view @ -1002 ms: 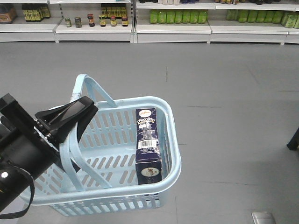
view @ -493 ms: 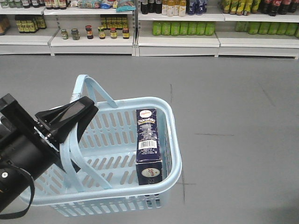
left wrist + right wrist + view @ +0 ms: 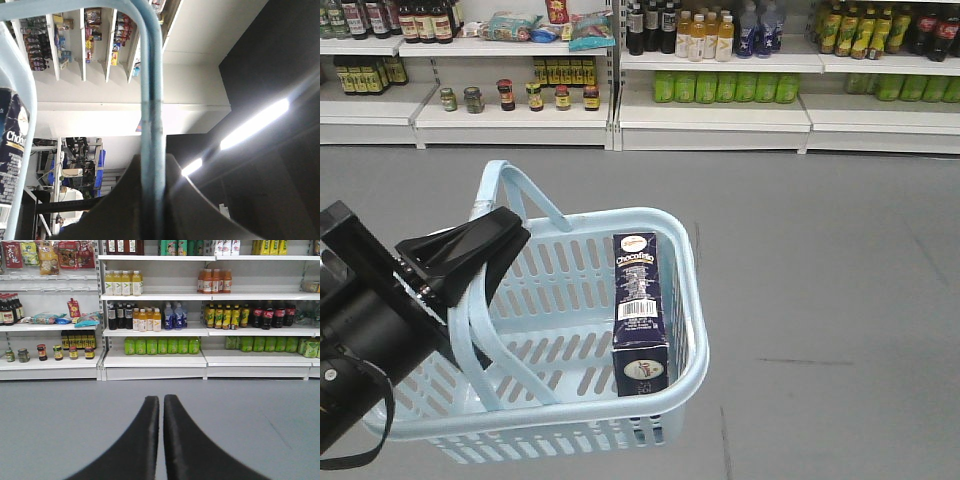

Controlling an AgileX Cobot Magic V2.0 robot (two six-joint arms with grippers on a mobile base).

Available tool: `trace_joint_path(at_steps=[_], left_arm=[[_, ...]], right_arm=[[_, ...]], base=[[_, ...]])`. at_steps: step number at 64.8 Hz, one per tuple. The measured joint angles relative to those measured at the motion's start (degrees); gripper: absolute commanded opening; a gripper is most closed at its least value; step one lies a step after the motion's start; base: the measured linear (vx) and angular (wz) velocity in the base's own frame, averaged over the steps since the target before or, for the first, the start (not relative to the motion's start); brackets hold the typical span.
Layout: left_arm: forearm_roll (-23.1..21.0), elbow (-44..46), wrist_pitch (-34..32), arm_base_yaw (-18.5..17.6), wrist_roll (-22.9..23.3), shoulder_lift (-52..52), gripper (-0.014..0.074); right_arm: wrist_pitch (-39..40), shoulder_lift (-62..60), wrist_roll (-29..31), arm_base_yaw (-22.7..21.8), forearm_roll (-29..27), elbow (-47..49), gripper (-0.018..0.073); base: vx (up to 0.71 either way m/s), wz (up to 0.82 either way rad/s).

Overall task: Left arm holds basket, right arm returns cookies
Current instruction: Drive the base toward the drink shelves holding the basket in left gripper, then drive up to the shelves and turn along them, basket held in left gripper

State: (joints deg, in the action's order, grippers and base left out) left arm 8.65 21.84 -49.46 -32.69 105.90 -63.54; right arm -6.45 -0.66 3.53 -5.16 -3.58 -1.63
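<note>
The light blue basket [image 3: 685, 300] hangs above the grey floor in the front view. My left arm [image 3: 370, 330] comes in from the lower left, and its left gripper [image 3: 485, 240] is shut on the basket's hoop handles [image 3: 151, 115]. The cookies [image 3: 639, 305], a dark navy box with "Chocofino" lettering and a barcode, lean against the basket's right wall; the box's edge [image 3: 11, 145] also shows at the left in the left wrist view. My right gripper [image 3: 161, 399] is shut with nothing between its fingers and points at the shelves. It does not show in the front view.
Store shelves [image 3: 155, 360] stand across the grey floor [image 3: 820, 260], holding green bottles [image 3: 160, 345], yellow and orange drinks [image 3: 122, 284], dark bottles [image 3: 9, 310] and small jars [image 3: 530, 96]. Open floor lies between me and the shelves.
The shelves have grown larger and dropped lower in the front view, so the base has rolled closer to them. Basket, box and left gripper keep the same pose.
</note>
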Motion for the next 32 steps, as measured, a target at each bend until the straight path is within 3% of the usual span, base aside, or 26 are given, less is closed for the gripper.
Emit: trace_joint_path(at_steps=[32], left_arm=[[0.0,0.0,0.5,0.0,0.0,0.0,-0.0003]], right_arm=[[0.0,0.0,0.0,0.0,0.0,0.0,-0.0006]], base=[[0.59,-0.03]])
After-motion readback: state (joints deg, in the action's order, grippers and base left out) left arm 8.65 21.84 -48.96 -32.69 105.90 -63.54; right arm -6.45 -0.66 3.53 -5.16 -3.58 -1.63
